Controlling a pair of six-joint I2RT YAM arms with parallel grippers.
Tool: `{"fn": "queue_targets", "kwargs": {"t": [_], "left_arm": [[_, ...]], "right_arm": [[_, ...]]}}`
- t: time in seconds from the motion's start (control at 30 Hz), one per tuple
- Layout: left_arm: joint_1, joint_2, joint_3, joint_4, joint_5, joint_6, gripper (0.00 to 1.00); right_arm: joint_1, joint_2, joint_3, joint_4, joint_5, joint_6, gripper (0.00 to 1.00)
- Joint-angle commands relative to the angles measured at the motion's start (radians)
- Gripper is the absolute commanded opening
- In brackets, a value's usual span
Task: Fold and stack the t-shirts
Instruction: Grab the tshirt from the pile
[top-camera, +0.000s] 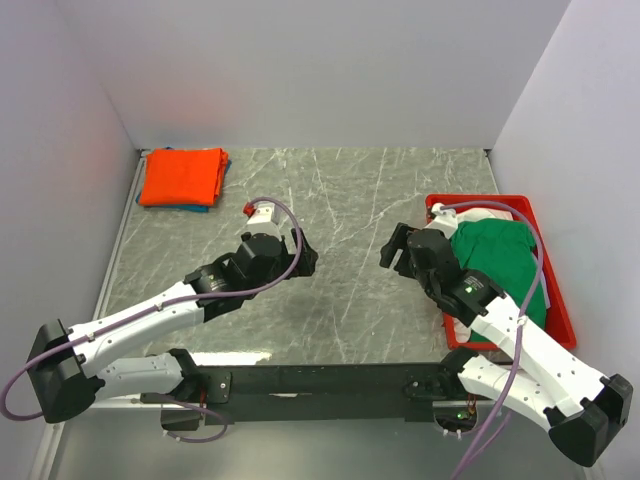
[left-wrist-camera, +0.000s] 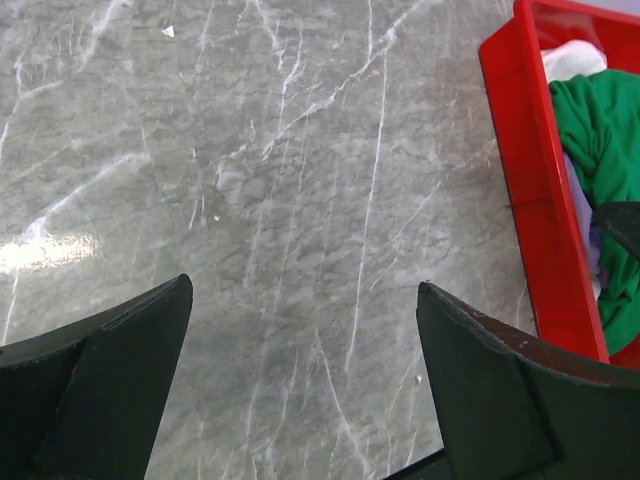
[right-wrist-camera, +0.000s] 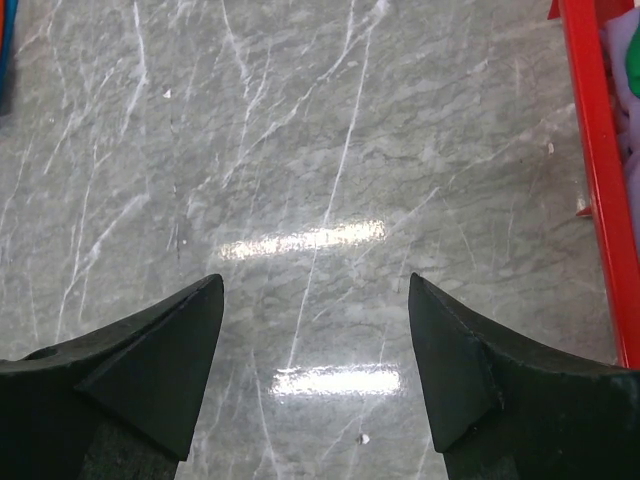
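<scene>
The left gripper (top-camera: 293, 250) and right gripper (top-camera: 393, 250) are held wide open and empty, left of the red tray (top-camera: 480, 199). The green t-shirt (top-camera: 497, 252) is heaped inside it, and the orange t-shirt (top-camera: 182, 176) is laid folded far to its left.

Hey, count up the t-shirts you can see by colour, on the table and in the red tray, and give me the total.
orange t-shirt: 1, folded, far left corner
blue t-shirt: 1, under the orange one
green t-shirt: 1, in the red tray
white t-shirt: 1, in the tray
lilac t-shirt: 1, in the tray, mostly covered
Total: 5
</scene>
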Motion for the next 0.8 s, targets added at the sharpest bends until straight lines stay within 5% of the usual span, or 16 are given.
{"fn": "queue_targets", "kwargs": {"t": [0.0, 0.4, 0.77], "left_arm": [[-0.004, -0.016, 0.060, -0.033, 0.030, 0.023, 1.00], [-0.004, -0.102, 0.080, -0.071, 0.038, 0.072, 0.99], [-0.002, -0.065, 0.178, -0.180, 0.070, 0.106, 0.99]], "right_arm": [[-0.006, -0.022, 0.047, -0.031, 0.047, 0.022, 0.81], [-0.022, 0.085, 0.134, -0.120, 0.109, -0.035, 0.78], [-0.561, 0.251, 0.165, -0.083, -0.027, -0.059, 0.74]]}}
